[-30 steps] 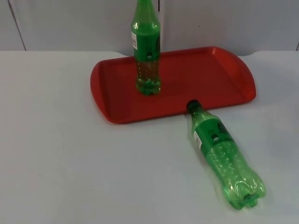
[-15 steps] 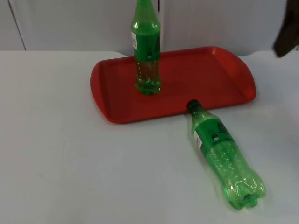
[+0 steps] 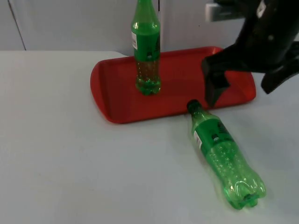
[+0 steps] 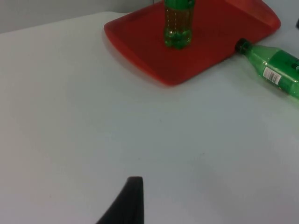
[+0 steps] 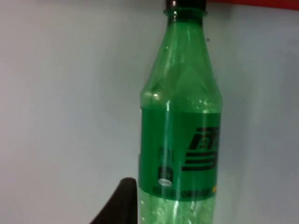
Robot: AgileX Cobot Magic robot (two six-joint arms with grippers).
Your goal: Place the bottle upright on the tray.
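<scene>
A green plastic bottle [image 3: 224, 154] lies on its side on the white table, its black cap touching the front edge of the red tray [image 3: 117, 93]. A second green bottle [image 3: 147, 51] stands upright on the tray's left half. My right gripper [image 3: 239, 93] hangs open over the tray's right end, just behind the lying bottle's cap, with nothing between its fingers. The right wrist view looks along the lying bottle [image 5: 184, 135] from label to cap. My left gripper [image 4: 133, 196] waits over bare table, away from the tray [image 4: 140, 51] and both bottles [image 4: 177, 23] [image 4: 275, 70].
The grey partition wall [image 3: 70, 23] stands right behind the tray. White table [image 3: 70, 163] stretches to the left of the lying bottle and in front of the tray.
My right arm has swung in from the upper right and now hangs over the tray's right end. Neither bottle nor the tray has moved.
</scene>
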